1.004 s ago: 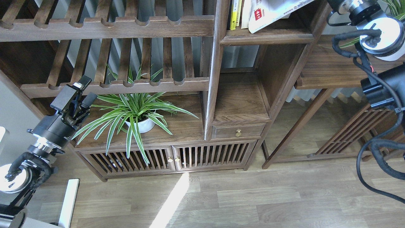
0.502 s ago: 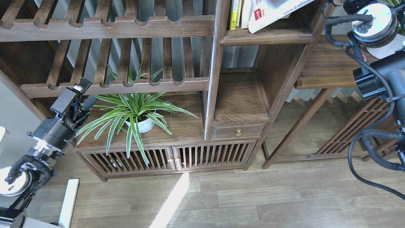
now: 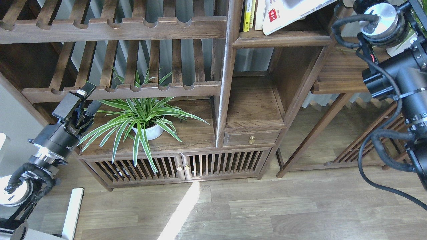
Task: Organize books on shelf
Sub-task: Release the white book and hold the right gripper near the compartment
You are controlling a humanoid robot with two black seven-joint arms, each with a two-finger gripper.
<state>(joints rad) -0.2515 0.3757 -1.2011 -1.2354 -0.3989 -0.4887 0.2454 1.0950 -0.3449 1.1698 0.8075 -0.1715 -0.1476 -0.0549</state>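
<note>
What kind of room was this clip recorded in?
Most likely a living room or study at home: a dark wooden bookcase holds a few books, a potted spider plant stands on its lower cabinet, and the floor is wood plank.

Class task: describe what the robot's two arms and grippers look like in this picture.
Both arms are black, built of round segments with silver metal rings and white discs at the joints, and loose black cables looped outside. The left gripper has two flat black fingers, one pale-tipped. The right arm shows a small red wire; its gripper is out of view.
</note>
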